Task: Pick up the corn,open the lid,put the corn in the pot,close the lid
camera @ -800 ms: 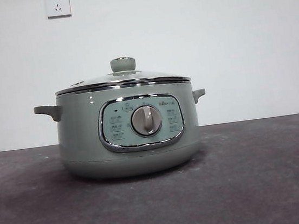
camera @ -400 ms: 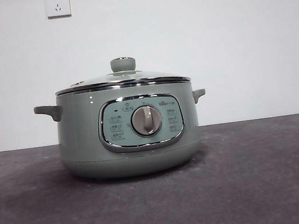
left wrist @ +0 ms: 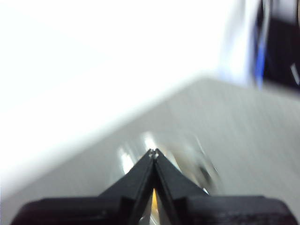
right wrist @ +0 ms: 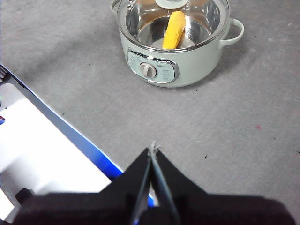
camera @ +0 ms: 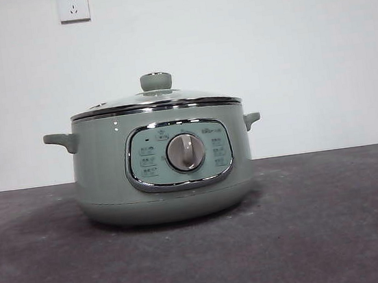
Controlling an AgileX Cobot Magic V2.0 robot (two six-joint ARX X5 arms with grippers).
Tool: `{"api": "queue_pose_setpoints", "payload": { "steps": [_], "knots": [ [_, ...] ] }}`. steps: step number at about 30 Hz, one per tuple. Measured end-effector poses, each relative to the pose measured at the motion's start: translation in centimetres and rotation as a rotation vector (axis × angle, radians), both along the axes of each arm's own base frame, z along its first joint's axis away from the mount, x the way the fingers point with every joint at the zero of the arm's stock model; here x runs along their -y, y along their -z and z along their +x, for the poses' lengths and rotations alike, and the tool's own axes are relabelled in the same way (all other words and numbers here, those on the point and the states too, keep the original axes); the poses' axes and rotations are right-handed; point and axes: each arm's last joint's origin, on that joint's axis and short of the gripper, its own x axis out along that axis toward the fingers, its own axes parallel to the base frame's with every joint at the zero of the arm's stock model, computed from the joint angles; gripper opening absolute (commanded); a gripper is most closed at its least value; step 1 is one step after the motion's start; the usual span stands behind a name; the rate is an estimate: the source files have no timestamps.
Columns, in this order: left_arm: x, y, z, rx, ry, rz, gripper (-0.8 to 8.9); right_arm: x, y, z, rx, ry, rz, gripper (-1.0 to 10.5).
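The sage-green pot (camera: 162, 165) stands mid-table with the glass lid (camera: 155, 99) seated on its rim, its green knob (camera: 156, 81) on top. Seen from the right wrist view, the pot (right wrist: 176, 51) has the yellow corn (right wrist: 174, 30) lying inside under the lid (right wrist: 178, 11). My right gripper (right wrist: 153, 149) is shut and empty, held well back from the pot above the grey table. My left gripper (left wrist: 153, 151) is shut too, its view blurred, with a shiny smear just beyond its tips. Neither arm appears in the front view.
Grey table surface (camera: 323, 221) spreads around the pot. A white and blue object (right wrist: 42, 140) lies beside my right gripper. Two wall sockets (camera: 73, 5) sit high on the white wall behind.
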Motion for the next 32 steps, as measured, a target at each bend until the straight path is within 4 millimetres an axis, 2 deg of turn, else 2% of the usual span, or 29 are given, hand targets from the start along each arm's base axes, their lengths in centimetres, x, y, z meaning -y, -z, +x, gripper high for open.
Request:
{"api": "queue_pose_setpoints", "payload": {
  "steps": [2, 5, 7, 14, 21, 24, 32],
  "knots": [
    [-0.8, 0.6, -0.7, 0.109, -0.041, -0.014, -0.03, 0.0, 0.0, 0.0, 0.000, 0.000, 0.000, 0.0],
    [-1.9, 2.8, -1.9, 0.209, -0.134, -0.019, -0.04, 0.0, 0.0, 0.0, 0.000, 0.000, 0.000, 0.0],
    [-2.3, 5.0, -2.1, 0.219, -0.205, -0.012, -0.04, 0.0, 0.0, 0.0, 0.000, 0.000, 0.000, 0.0],
    [-3.3, 16.2, -1.5, 0.069, -0.348, 0.012, -0.03, 0.0, 0.0, 0.0, 0.000, 0.000, 0.000, 0.0],
    [-3.6, 23.7, -1.3, 0.002, -0.397, -0.045, -0.04, 0.0, 0.0, 0.0, 0.000, 0.000, 0.000, 0.0],
    [-3.7, 25.9, -1.4, -0.034, -0.411, -0.067, -0.04, 0.0, 0.0, 0.0, 0.000, 0.000, 0.000, 0.0],
    [-3.7, 30.0, -1.2, -0.098, -0.426, -0.126, -0.03, 0.0, 0.0, 0.0, 0.000, 0.000, 0.000, 0.0]
  ]
}}
